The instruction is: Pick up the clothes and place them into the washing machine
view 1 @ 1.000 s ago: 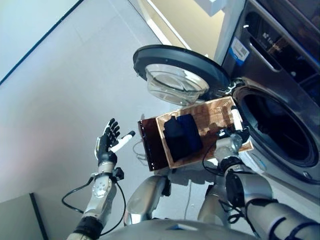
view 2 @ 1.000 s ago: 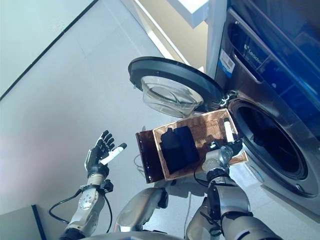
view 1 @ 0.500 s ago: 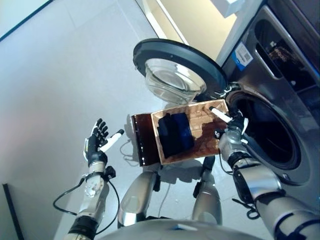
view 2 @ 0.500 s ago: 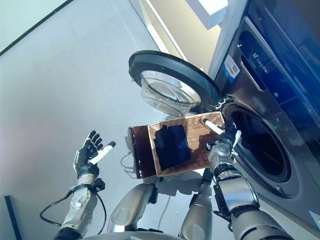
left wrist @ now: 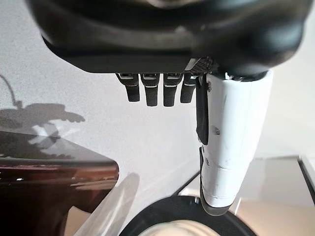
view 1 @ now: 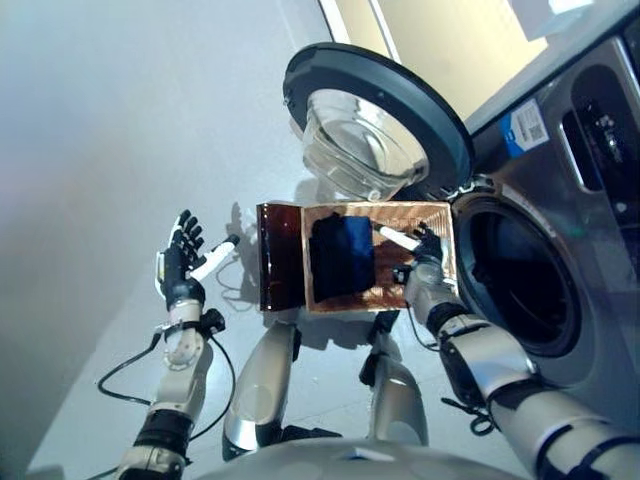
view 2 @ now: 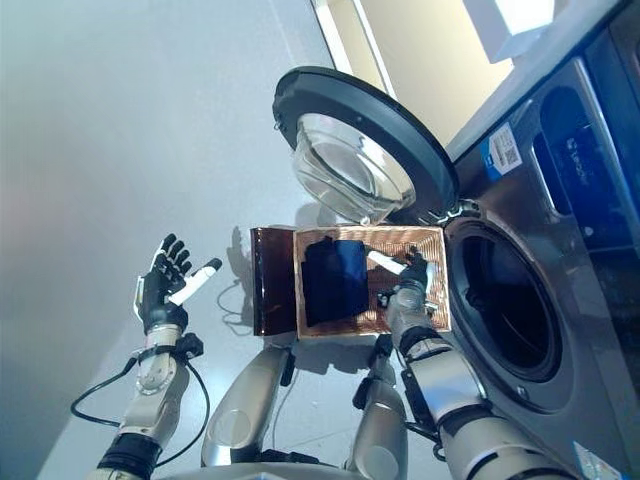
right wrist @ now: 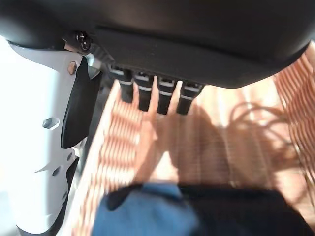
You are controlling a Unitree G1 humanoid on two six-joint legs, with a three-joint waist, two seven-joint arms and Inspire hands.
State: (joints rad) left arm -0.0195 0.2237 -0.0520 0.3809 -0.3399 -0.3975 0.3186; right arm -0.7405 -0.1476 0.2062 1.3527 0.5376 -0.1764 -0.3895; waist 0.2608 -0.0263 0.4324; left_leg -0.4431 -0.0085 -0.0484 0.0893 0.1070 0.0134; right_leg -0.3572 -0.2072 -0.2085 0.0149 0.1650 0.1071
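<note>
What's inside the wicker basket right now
A dark blue garment lies in the wicker basket, with the right hand above the bare weave beside it. Anything under the garment is hidden.

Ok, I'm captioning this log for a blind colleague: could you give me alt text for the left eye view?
The robot's right hand reaches, fingers straight, over a wicker basket holding dark blue clothes, beside a front-loading washing machine whose round door stands open. Its left hand is raised open over the grey floor, holding nothing.
</note>
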